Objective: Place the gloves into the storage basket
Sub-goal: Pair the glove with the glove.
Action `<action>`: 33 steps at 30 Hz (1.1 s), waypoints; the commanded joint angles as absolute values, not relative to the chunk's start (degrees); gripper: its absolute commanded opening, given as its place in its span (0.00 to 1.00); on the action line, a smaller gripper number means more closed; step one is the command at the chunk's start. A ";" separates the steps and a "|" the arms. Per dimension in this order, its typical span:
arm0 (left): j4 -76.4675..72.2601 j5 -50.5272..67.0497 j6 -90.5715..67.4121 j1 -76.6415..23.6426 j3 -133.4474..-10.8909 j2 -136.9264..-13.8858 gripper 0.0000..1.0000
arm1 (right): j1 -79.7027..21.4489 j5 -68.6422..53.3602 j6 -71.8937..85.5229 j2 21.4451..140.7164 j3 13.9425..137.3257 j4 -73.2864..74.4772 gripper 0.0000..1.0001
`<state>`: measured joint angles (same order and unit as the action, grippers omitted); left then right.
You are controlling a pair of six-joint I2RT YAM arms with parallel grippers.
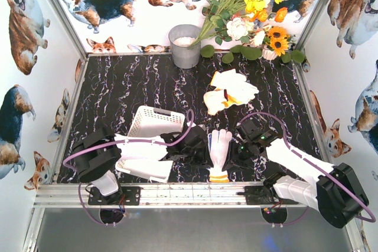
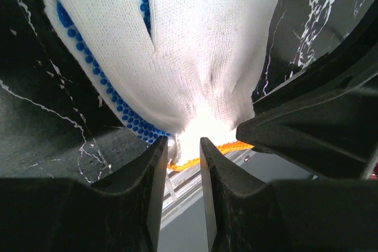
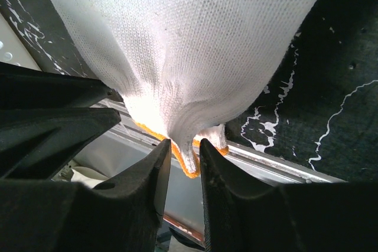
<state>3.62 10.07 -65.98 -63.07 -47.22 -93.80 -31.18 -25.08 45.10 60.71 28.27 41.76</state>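
The glove [image 1: 220,149] lies at the front of the bench [image 1: 130,87], right of the storage basket [image 1: 155,123], its orange cuff [image 1: 218,176] between the still-open fingers of both the left tool [image 2: 184,146] and the right tool [image 3: 185,146]; best close and raise both evenly, then swing left over the rim.

One basket [image 1: 155,119], one bucket [image 1: 185,48], several gloves [image 1: 220,151]

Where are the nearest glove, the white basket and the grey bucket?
nearest glove [image 1: 220,153]: top view, its palm.
white basket [image 1: 152,124]: top view, far lattice wall.
grey bucket [image 1: 185,52]: top view, front side.
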 commanded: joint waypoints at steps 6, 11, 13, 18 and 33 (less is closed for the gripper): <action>-0.57 8.36 -67.85 -62.14 -46.37 -96.38 0.22 | -31.58 -25.58 45.10 61.04 28.14 39.64 0.28; -0.13 9.05 -67.99 -62.05 -47.08 -97.68 0.21 | -31.64 -25.62 45.09 60.88 28.12 39.73 0.28; 0.19 9.06 -67.91 -62.05 -47.26 -97.73 0.22 | -31.64 -25.50 45.13 60.76 28.13 39.73 0.28; 0.18 9.22 -67.99 -62.05 -47.03 -98.26 0.23 | -31.64 -25.25 45.17 60.94 27.73 39.32 0.27; 1.99 7.15 -67.86 -62.31 -47.41 -94.96 0.00 | -31.64 -24.37 45.11 57.32 29.81 43.26 0.01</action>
<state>1.37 8.27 -68.16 -62.39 -47.20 -97.06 -31.40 -24.97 45.15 58.83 28.27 42.17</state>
